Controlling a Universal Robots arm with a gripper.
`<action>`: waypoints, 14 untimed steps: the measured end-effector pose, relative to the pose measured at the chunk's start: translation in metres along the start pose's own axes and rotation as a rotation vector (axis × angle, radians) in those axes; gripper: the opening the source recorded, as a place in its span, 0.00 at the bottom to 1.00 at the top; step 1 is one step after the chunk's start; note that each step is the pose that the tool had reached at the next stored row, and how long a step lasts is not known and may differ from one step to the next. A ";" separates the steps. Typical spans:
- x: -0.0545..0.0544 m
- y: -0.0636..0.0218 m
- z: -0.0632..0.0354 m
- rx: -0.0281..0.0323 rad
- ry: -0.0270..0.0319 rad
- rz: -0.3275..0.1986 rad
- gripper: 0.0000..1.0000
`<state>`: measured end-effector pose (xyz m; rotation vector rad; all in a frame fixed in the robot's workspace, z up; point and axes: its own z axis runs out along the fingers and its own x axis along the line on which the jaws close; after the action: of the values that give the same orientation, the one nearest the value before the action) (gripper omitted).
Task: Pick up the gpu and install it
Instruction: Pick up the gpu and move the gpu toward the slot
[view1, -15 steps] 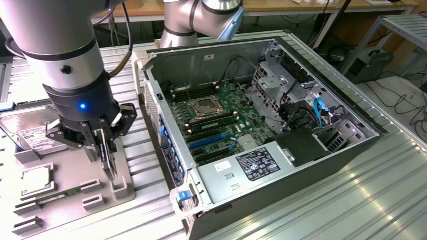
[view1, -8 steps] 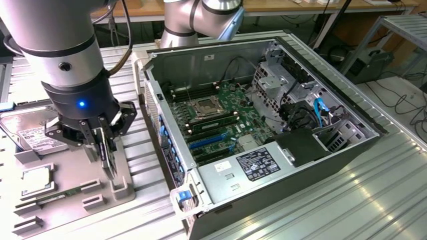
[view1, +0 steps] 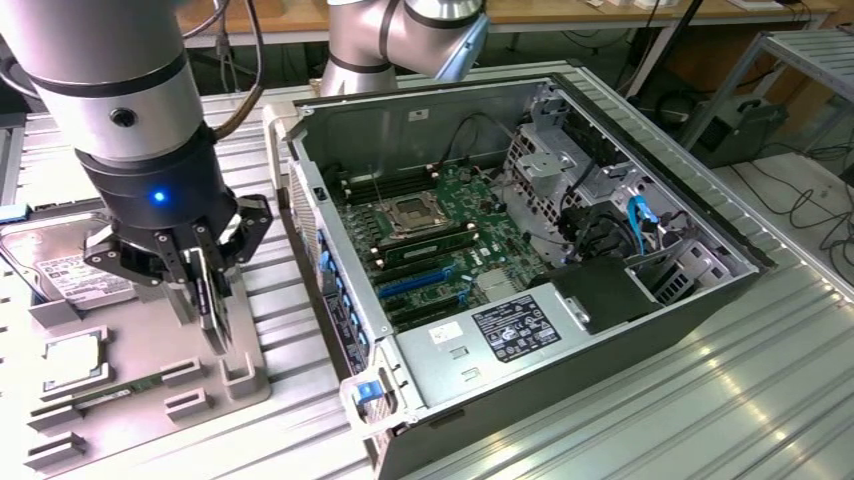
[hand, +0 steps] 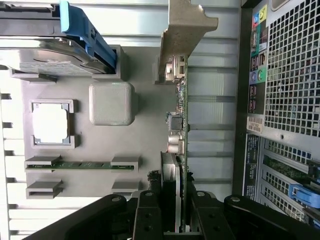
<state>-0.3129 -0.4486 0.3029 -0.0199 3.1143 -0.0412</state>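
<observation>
Gripper (view1: 200, 282) work is under way at the exterior view's left, where the arm (view1: 127, 110) reaches down over a grey tray (view1: 147, 405) on the ribbed metal table (view1: 694, 400). The gripper's black fingers (view1: 171, 268) are pinched on the gpu (view1: 214, 315), a thin green card held on edge with its long side pointing down toward the tray. In the wrist view the same card (hand: 181, 145) runs edge-on away from the gripper (hand: 175, 202), clamped from both sides, with its silver end bracket (hand: 186, 35) at the far end, reaching past the tray's edge over the table. Whether the card's lower edge touches the tray or hangs just clear of it cannot be told. Elsewhere on the tray (hand: 145, 150) lie a hard drive (hand: 40, 60) with a blue plastic piece (hand: 87, 35) across it, a square processor chip (hand: 50, 122) in its pocket, and a green memory stick (hand: 82, 164) between two holders. Just beside the tray, toward the exterior view's right, an open computer case (view1: 627, 210) lies on its side with the motherboard (view1: 441, 235) exposed; the gpu is outside it.
</observation>
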 end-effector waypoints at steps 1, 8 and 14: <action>0.000 0.0000 -0.0014 0.0001 0.0001 0.000 0.28; 0.000 -0.0003 -0.0117 0.0000 0.0001 0.000 0.28; 0.000 -0.0005 -0.0174 0.0000 0.0001 0.000 0.28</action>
<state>-0.3129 -0.4486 0.3203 -0.0200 3.1144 -0.0413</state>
